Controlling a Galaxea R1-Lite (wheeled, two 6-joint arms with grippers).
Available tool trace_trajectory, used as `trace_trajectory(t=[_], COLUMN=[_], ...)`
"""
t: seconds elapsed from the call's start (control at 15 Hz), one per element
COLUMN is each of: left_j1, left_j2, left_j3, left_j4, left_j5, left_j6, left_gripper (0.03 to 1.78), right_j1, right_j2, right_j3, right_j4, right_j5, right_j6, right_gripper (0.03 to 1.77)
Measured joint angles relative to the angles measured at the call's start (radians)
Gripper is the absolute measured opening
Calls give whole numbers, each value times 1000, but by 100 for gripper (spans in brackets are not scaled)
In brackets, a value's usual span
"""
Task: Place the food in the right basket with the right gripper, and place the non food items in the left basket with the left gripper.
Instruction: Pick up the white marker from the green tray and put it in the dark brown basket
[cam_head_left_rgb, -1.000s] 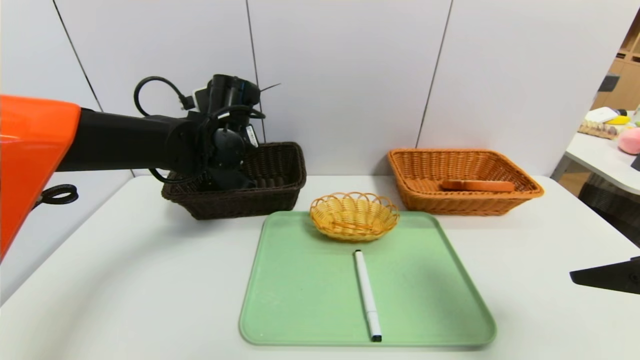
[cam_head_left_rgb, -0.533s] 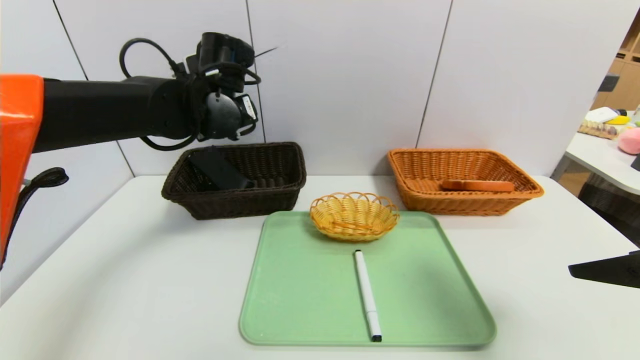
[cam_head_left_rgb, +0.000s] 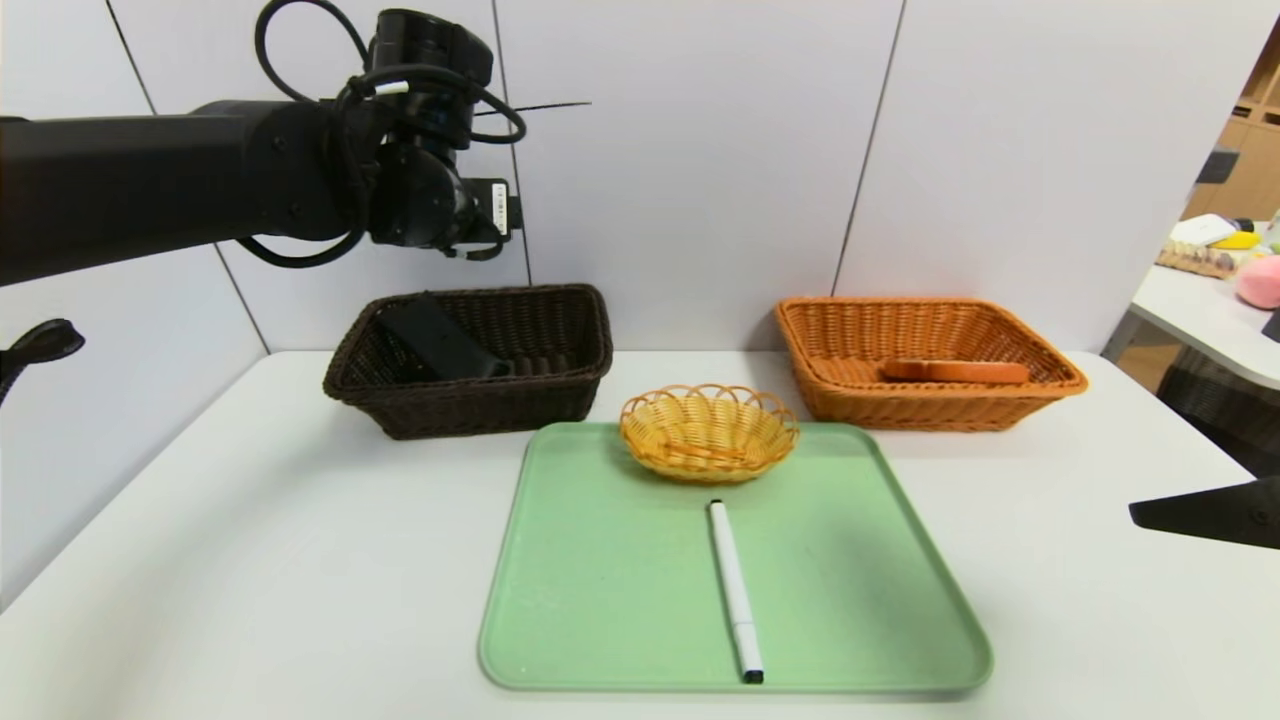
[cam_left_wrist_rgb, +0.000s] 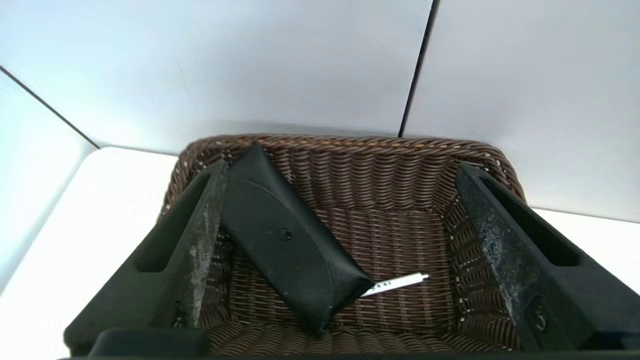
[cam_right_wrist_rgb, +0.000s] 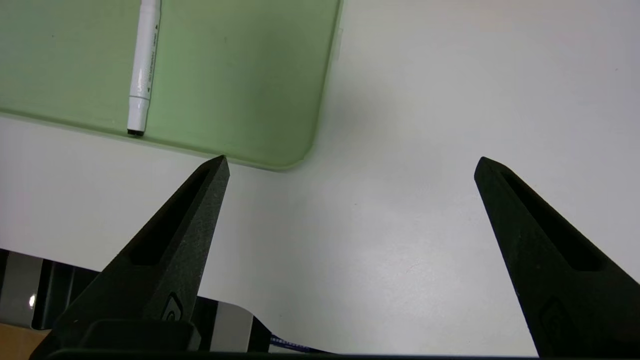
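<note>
The dark brown left basket (cam_head_left_rgb: 480, 400) holds a black case (cam_head_left_rgb: 435, 340) leaning on its wall and a white pen (cam_left_wrist_rgb: 397, 284) partly under it. High over this basket hangs my left gripper (cam_left_wrist_rgb: 341, 167), open and empty, well apart from the case (cam_left_wrist_rgb: 285, 240). The orange right basket (cam_head_left_rgb: 1040, 395) holds a brown oblong piece of food (cam_head_left_rgb: 955, 371). A white marker (cam_head_left_rgb: 735, 590) lies on the green tray (cam_head_left_rgb: 600, 600). My right gripper (cam_right_wrist_rgb: 352, 160) is open and empty, low over the bare table off the tray's near right corner (cam_right_wrist_rgb: 280, 150).
A small yellow wicker basket (cam_head_left_rgb: 708, 430) stands on the tray's far edge between the two big baskets. One right finger (cam_head_left_rgb: 1200, 512) shows at the right edge. The white table's front edge (cam_right_wrist_rgb: 150, 290) is close under the right gripper. A wall stands right behind the baskets.
My left arm has risen out of the dark basket and its jaws have spread, leaving the black case lying inside. The right gripper has crept up slightly.
</note>
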Motion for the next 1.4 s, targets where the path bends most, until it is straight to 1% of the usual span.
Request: trace_trajectory(t=[0.27, 0.47, 0.6, 0.73, 1.0, 1.13, 1.27, 1.4], left_j1=[-8, -59, -126, -200, -377, -452, -504, -543], left_j2=[-3, -39, -83, -118, -146, -135, -102, -61], left_j3=[1, 42, 108, 156, 174, 169, 139, 81], left_j4=[-21, 27, 81, 126, 355, 449, 524, 582], left_j5=[-8, -69, -104, -110, -111, -87, -49, -44], left_j6=[41, 43, 29, -36, -287, -383, -467, -530], left_gripper=[165, 167, 167, 167, 168, 169, 169, 169], right_j1=[-3, -3, -3, -4, -3, -3, -3, -3], right_j2=[-10, -10, -9, -8, -5, -3, -1, -1], right_j3=[1, 1, 3, 4, 18, 22, 30, 45], right_j4=[-5, -65, -75, -75, -79, -80, -80, -80], right_j5=[-35, -31, -31, -31, -30, -29, -29, -30], right_j6=[-23, -20, -18, -17, -17, -17, -14, -13], right_gripper=[170, 170, 170, 170, 170, 170, 170, 170])
